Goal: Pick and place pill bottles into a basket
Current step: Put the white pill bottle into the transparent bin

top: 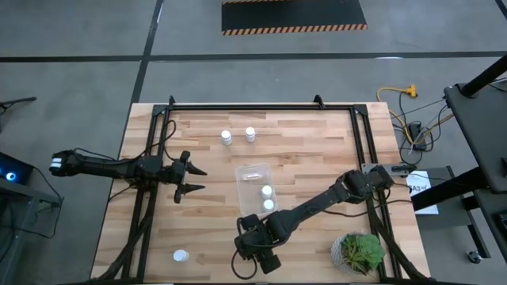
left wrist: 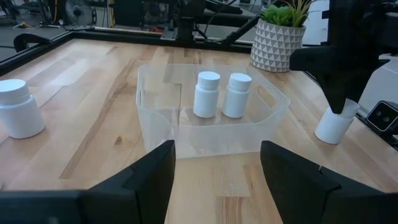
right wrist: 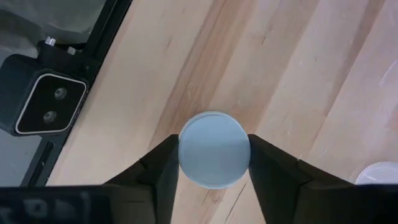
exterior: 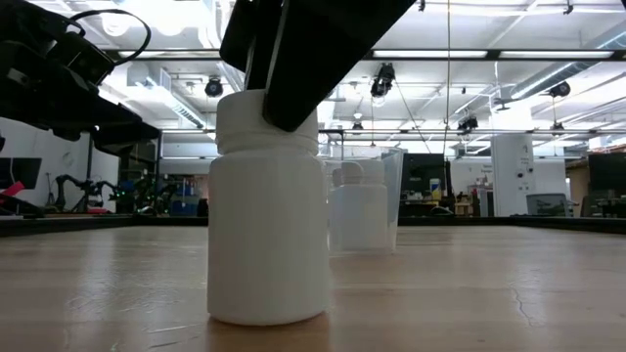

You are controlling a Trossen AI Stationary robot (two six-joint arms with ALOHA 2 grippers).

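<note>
The right gripper (right wrist: 213,163) points straight down with its two fingers closed against the cap of a pill bottle (right wrist: 214,149) standing on the table (top: 317,142). The clear basket (top: 255,190), just beyond it, holds two bottles (left wrist: 207,94). The left gripper (top: 187,179) hangs open beside the basket.

The wide wooden tabletop (top: 301,142) is light brown with pale and darker stripes. The see-through plastic rectangular basket (top: 255,188) has no colour of its own, so the wood shows through it. Two small round white pill bottles (left wrist: 219,94) stand inside the basket. Just beside the basket, the dark black right hand (right wrist: 213,163) sits around another white pill bottle (right wrist: 214,157). The dark black left hand (top: 190,179) is near the basket too. Past the basket stands a green leafy plant (left wrist: 286,12) in a white pot with grey triangles (left wrist: 277,46).
</note>
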